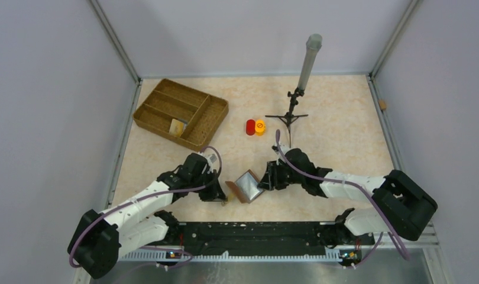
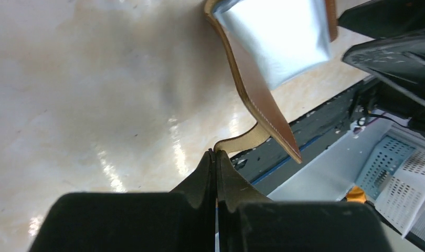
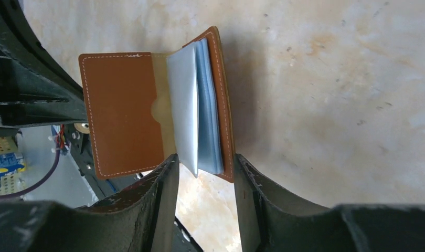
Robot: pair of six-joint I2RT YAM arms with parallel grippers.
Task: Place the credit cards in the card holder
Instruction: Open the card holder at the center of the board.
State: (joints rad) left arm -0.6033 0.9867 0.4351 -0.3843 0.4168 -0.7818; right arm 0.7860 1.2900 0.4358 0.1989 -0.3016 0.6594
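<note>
The brown card holder (image 1: 247, 185) lies open on the table between my two grippers. My left gripper (image 1: 221, 195) is shut on its tan strap (image 2: 242, 139), and the brown cover (image 2: 263, 102) rises just beyond the fingertips. My right gripper (image 3: 204, 168) is open, its fingers either side of the holder's right cover (image 3: 224, 105) and pale blue-grey leaves (image 3: 206, 115) without pressing them. I cannot tell whether those leaves are cards or sleeves. The left cover (image 3: 124, 121) is raised. A yellowish card (image 1: 177, 126) lies in the wicker tray.
The divided wicker tray (image 1: 196, 100) stands at the back left. A red cap (image 1: 250, 127) and an orange cap (image 1: 260, 127) sit mid-table beside a small tripod holding a grey tube (image 1: 291, 115). The black base rail (image 1: 255, 234) runs along the near edge.
</note>
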